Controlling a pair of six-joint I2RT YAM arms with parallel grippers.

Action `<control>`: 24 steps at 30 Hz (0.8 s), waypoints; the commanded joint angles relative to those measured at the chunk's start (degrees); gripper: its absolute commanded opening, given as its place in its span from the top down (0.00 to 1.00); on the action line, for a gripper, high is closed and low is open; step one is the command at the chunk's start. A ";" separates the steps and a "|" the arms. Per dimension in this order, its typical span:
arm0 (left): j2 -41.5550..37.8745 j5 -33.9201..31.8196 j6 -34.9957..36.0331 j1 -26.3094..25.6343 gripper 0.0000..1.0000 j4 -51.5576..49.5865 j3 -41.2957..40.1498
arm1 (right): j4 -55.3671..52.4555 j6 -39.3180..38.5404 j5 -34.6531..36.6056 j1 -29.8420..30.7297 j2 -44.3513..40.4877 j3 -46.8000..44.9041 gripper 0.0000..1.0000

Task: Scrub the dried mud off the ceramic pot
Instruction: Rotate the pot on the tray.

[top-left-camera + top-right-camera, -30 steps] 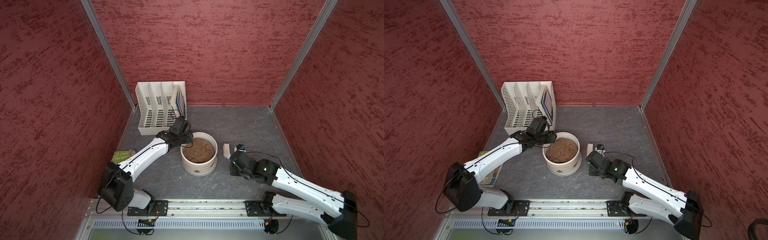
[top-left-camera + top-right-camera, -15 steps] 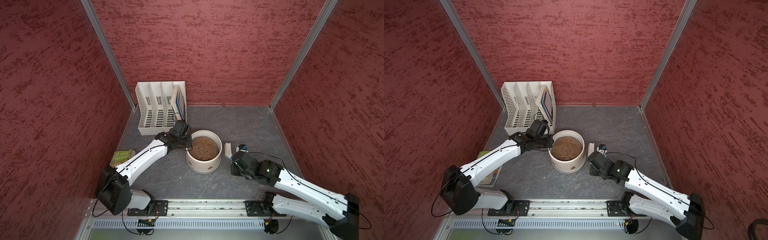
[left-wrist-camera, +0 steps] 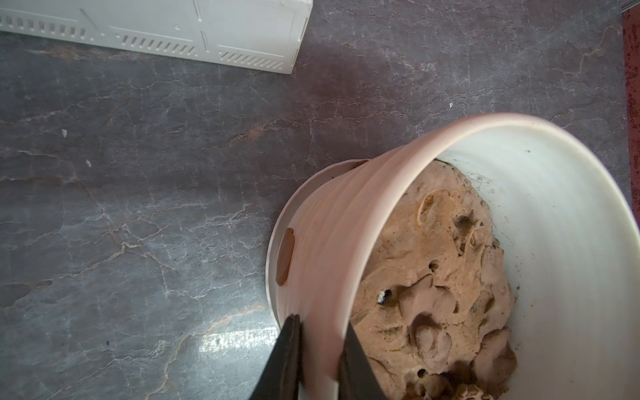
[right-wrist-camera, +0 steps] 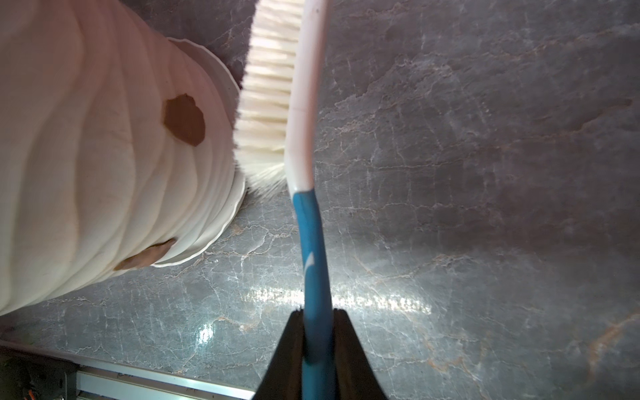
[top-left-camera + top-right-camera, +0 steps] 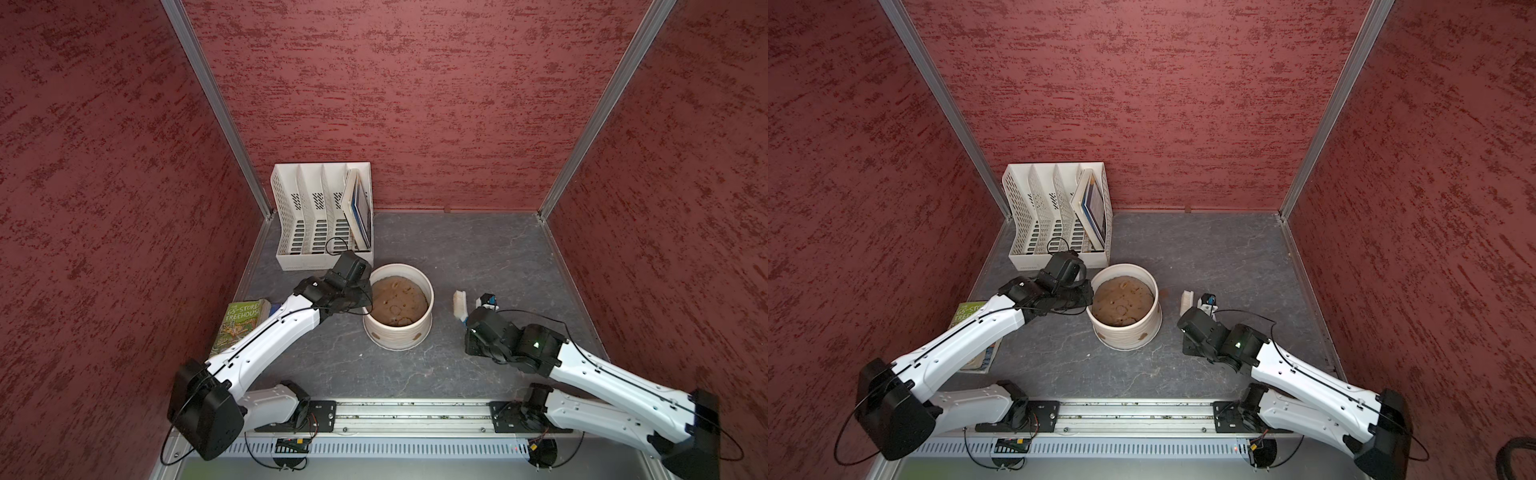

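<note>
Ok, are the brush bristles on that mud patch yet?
No: in the right wrist view the brush keeps its bristles short of the dried mud, with bare wall of the ceramic pot between them.

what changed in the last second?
The left hand slid round the rim of the ceramic pot toward the robot's base and closed on the wall, one finger inside, one outside. Unchanged: pot roughly in place, right hand gripping the brush beside it, dried mud on the wall.
</note>
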 commanded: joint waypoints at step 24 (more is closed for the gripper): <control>8.30 1.55 3.78 2.25 0.74 8.30 4.43 | 3.14 -1.38 3.36 10.23 3.67 3.70 1.00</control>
